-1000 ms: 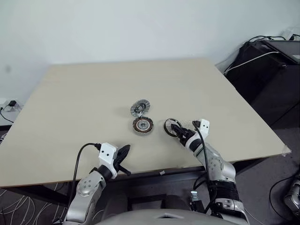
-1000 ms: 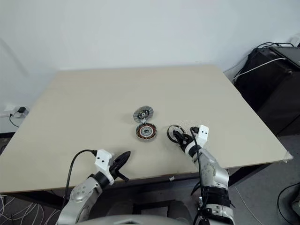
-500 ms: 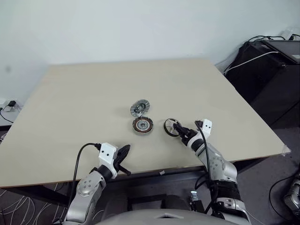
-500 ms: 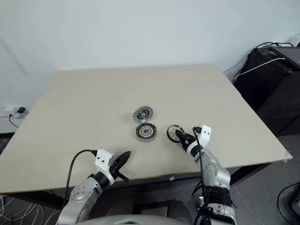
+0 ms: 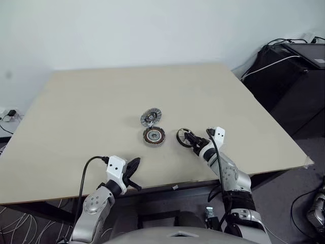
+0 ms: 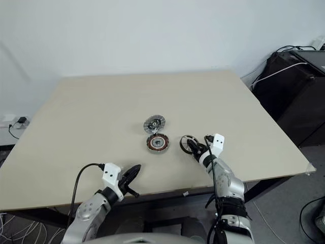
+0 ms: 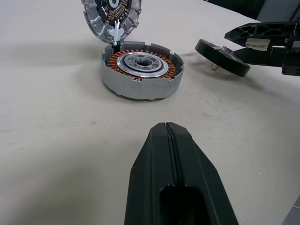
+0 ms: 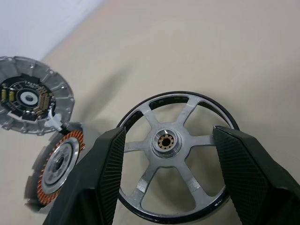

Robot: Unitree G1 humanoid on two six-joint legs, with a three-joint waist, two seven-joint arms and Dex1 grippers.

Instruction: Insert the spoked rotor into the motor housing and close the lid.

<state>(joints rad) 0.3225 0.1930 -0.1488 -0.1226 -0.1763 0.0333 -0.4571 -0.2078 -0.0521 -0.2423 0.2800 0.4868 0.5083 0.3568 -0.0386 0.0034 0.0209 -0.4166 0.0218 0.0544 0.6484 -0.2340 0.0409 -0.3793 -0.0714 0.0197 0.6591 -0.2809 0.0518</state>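
**Operator:** Report both hands, nearest first.

**Robot:** My left gripper [image 5: 133,170] sits at the near table [image 5: 76,101] edge with its fingers pressed together and nothing between them. It points toward the parts in the middle of the table and is well apart from them.

**Operator:** And the right?

**Robot:** My right gripper [image 8: 166,164] is further out, with its fingers spread wide to either side of the rotor [image 8: 174,154]. The wrist view shows one pad at each side of the dark rim; I cannot tell whether the pads press it. In the left wrist view the rotor is tilted, one edge low to the table.

**Operator:** Position of the other parts?

**Robot:** The housing [image 5: 154,135] rests flat on the table just to the left of the rotor, copper windings facing up. The lid [image 5: 151,117] is directly beyond the housing, at its far edge, with its inner face showing. A short white lead [image 7: 116,34] joins the two.
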